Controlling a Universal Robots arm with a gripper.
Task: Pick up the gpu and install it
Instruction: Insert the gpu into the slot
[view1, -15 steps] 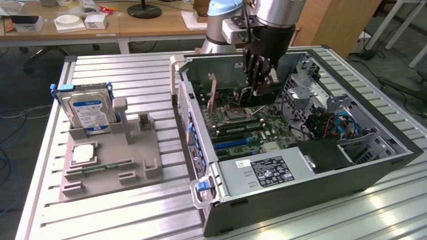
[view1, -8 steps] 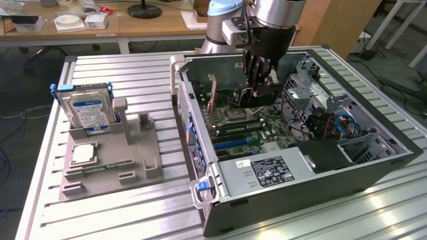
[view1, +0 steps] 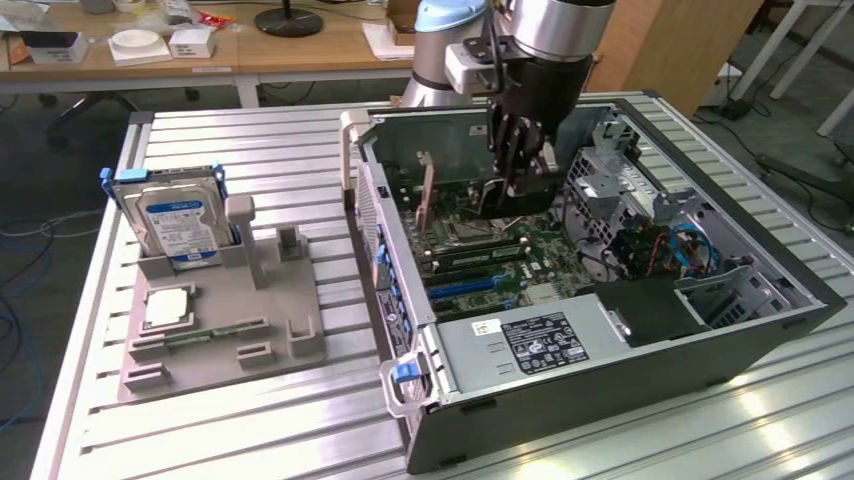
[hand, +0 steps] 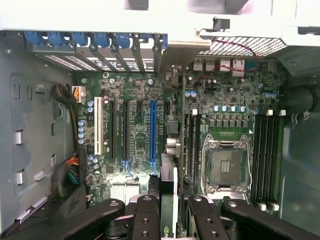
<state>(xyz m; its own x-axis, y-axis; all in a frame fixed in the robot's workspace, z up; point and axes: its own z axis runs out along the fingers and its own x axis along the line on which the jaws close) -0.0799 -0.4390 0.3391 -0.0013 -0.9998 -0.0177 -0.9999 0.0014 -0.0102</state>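
My claw (view1: 514, 180) is down inside the open computer case (view1: 627, 370). It is shut to a narrow gap and it holds the gpu (view1: 518, 200). The black fingers (hand: 146, 210) press on both flat sides of the card. In the wrist view I see the gpu (hand: 168, 175) thin edge on, right between them.

The arm (view1: 554, 40) comes in from the far side of the case. It points almost straight down, and the wrist is over the middle of the case.

The gpu stands up on its thin edge. Its long side lies about level and runs the same way as the long slots on the green board (hand: 135, 125). I cannot tell which end has the metal bracket.

The card hangs over the board and is not pushed into a slot. In the wrist view it sits between the blue slot (hand: 153, 130) and the square chip socket (hand: 225, 165), closer to the blue slot. In the exterior view the socket (view1: 467, 232) is just under the card.

Out of the case, on the exterior view's left, a hard drive (view1: 174, 215) stands upright in a grey tray (view1: 254, 330). The tray and the case both rest on the ribbed metal surface (view1: 267, 430). The tray is well apart from my claw.
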